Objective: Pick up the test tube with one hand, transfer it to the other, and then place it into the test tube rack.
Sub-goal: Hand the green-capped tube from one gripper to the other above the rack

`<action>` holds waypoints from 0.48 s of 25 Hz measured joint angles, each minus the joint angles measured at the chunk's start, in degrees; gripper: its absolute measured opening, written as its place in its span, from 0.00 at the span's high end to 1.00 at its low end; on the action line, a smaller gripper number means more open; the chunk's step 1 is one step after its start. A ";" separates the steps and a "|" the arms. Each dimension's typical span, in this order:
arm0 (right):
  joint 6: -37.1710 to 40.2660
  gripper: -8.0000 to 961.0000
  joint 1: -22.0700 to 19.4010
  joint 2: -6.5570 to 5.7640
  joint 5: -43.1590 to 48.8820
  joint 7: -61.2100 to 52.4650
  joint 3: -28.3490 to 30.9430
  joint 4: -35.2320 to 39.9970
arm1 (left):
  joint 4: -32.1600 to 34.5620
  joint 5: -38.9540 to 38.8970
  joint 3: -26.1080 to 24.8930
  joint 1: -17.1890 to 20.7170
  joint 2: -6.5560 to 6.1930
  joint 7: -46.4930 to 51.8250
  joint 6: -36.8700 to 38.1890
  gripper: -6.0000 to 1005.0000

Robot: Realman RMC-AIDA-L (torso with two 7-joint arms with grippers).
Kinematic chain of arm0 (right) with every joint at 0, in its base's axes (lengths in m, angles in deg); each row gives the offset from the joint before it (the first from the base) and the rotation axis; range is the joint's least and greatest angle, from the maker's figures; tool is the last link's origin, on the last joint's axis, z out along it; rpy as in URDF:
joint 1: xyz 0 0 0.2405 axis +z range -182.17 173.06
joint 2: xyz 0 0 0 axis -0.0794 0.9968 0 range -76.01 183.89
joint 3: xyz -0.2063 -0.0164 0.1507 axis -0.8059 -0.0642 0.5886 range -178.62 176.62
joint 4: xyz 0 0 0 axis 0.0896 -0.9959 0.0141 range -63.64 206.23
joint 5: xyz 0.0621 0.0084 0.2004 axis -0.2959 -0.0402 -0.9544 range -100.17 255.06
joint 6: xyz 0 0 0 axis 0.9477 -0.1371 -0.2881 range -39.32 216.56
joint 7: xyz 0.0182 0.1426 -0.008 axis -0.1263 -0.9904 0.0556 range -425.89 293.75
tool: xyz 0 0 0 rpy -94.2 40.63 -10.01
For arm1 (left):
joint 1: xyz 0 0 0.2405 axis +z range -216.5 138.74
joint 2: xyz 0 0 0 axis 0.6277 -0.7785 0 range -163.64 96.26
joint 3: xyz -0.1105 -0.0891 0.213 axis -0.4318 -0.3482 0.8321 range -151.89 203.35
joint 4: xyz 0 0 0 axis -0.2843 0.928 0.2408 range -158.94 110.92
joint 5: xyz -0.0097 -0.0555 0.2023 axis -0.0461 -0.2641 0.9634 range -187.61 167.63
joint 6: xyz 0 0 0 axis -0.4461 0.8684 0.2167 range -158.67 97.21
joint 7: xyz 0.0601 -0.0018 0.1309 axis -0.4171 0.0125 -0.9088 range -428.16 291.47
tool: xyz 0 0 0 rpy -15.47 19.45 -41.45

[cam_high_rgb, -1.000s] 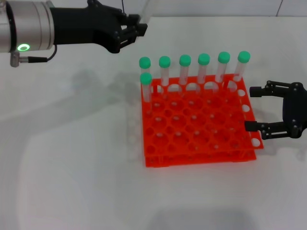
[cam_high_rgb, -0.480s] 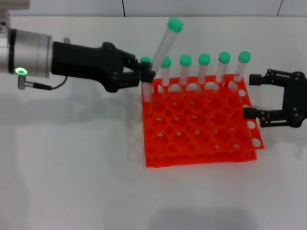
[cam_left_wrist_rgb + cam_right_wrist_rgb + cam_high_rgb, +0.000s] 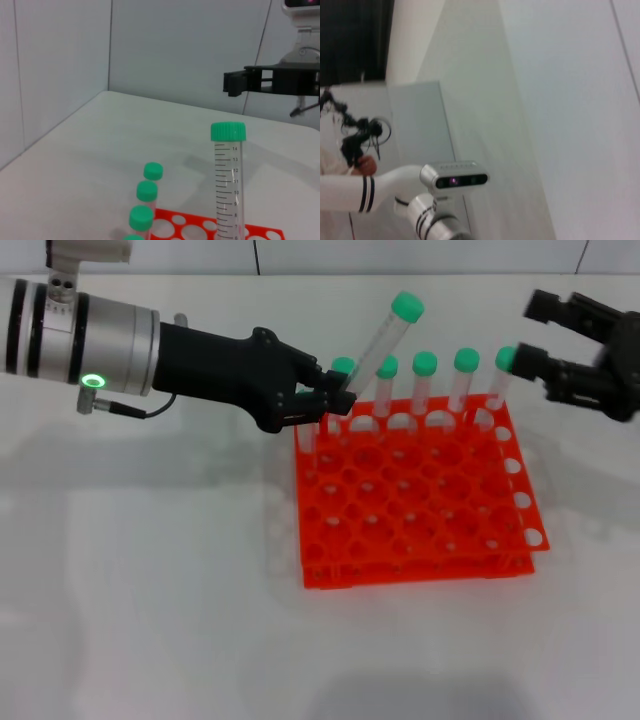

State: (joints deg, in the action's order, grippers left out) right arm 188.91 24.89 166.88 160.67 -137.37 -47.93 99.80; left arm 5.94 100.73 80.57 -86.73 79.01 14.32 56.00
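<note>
Clear plastic with a green screw cap, the slim test tube hangs tilted above the far-left corner of the bright orange square rack, its cap leaning toward one o'clock and its lower end pinched in the left gripper. That black two-fingered gripper, on the silver arm with the glowing green ring, is clenched around the tube. In the left wrist view the tube stands close up, graduations visible, clear of the rack's holes.

Seven more green-capped tubes stand in the rack's far rows, at twelve o'clock on its grid.

The right gripper, black as well, hovers off the rack's far-right corner, at about two o'clock from it, fingers spread apart and holding nothing.

By my reading the pick-up is done and the handover is in hand. Next, the two grippers need to meet; the right one must close on the tube's free upper part before the left lets go.
</note>
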 joint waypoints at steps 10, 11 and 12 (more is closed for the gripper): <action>-6.53 0.09 6.60 2.80 -3.83 7.94 -0.04 -13.84 | 0.43 2.09 0.03 -1.93 1.75 -0.12 -2.49 0.79; -6.97 0.09 6.71 3.01 -5.13 8.67 -0.16 -14.76 | 0.53 2.21 0.02 -1.94 1.79 -0.14 -2.53 0.79; -7.25 0.09 6.75 3.15 -6.19 9.39 -0.27 -15.43 | 0.55 2.30 0.03 -1.94 1.91 -0.22 -2.53 0.79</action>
State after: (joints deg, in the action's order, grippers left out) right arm 181.66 31.64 170.03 154.48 -127.98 -48.20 84.37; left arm 6.49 103.02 80.60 -88.67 80.92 14.11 53.46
